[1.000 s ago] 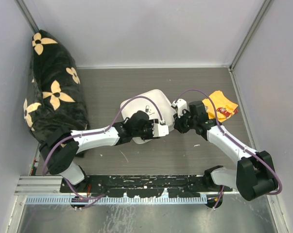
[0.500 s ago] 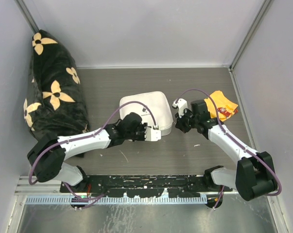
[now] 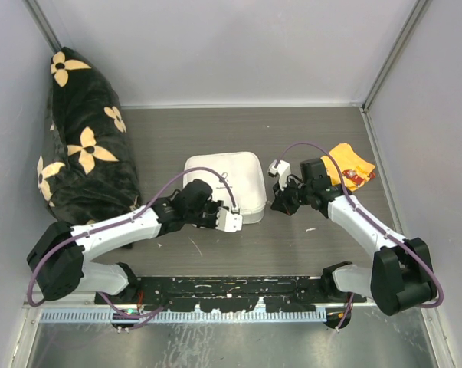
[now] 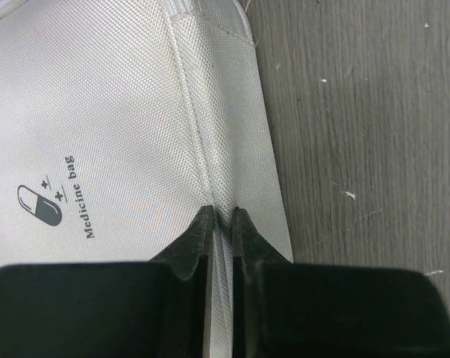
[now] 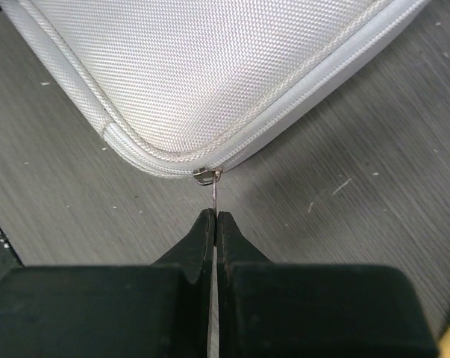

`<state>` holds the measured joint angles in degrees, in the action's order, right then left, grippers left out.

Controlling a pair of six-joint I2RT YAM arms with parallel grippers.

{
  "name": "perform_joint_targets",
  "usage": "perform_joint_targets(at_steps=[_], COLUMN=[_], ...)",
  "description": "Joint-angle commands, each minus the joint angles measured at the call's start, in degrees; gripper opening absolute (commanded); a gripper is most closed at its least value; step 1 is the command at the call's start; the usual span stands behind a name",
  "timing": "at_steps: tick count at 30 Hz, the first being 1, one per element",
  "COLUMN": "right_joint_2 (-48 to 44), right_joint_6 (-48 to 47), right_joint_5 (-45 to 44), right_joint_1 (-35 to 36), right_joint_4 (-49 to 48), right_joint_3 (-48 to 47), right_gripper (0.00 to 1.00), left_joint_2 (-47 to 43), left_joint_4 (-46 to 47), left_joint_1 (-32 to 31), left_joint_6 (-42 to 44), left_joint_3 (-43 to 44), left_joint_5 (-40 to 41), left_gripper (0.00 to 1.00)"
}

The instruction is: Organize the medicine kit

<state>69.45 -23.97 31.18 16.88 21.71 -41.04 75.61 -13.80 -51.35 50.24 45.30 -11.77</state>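
The medicine kit [image 3: 223, 172] is a pale grey-white woven case lying flat mid-table, with a small pill mark and "Medicine bag" printed on it [image 4: 120, 112]. My left gripper [image 3: 237, 220] is at the kit's near edge, shut on a pinched ridge of its side fabric [image 4: 222, 212]. My right gripper [image 3: 275, 205] sits at the kit's near right corner [image 5: 210, 67]. It is shut on the thin metal zipper pull [image 5: 213, 195], which hangs from the slider [image 5: 207, 175], with its tips [image 5: 215, 215] just off the corner.
A black cushion with cream flowers [image 3: 81, 146] fills the left side against the wall. An orange-yellow packet [image 3: 347, 167] lies right of the right arm. Grey walls close in the table at the back and on both sides.
The kit, turned askew a second ago, now lies straighter. My left gripper moved left along its near edge and shut. The right gripper also shut, at the corner.
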Motion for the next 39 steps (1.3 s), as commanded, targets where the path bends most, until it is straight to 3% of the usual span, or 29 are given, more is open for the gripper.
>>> perform_joint_targets(at_steps=[1, 4, 8, 20, 25, 32, 39], right_joint_2=[-0.08, -0.27, 0.26, 0.8, 0.91, 0.61, 0.45], right_joint_6=[0.06, 1.31, 2.37, 3.84, 4.01, 3.1, 1.15], right_joint_5=[3.73, 5.73, 7.1, 7.41, 6.93, 6.35, 4.29], right_joint_1=[-1.26, -1.22, -1.17, -1.21, -1.24, -1.32, -1.27], right_joint_4=[-0.44, -0.3, -0.49, -1.74, -1.76, -1.5, -1.58], right_joint_3=[-3.45, -3.37, -2.69, -2.82, -3.0, -3.08, -3.3], right_gripper=[0.01, 0.01, 0.01, 0.01, 0.01, 0.01, 0.01], left_joint_2=[-4.34, -3.66, -0.6, 9.6, 13.55, 15.24, 10.86], left_joint_4=[-5.52, -2.65, 1.2, 9.68, 13.78, 12.83, 6.54], left_joint_1=[0.54, 0.26, -1.52, -8.2, -9.15, -9.15, -9.18], left_joint_6=[0.9, -2.71, -7.73, -21.41, -21.05, -15.71, -9.81], left_joint_3=[0.12, 1.84, 4.96, 11.83, 12.05, 10.34, 5.52], left_joint_5=[-5.91, -8.54, -7.07, 6.59, 11.05, 10.58, 10.23], left_gripper=[0.24, 0.54, 0.67, 0.7, 0.7, 0.5, 0.16])
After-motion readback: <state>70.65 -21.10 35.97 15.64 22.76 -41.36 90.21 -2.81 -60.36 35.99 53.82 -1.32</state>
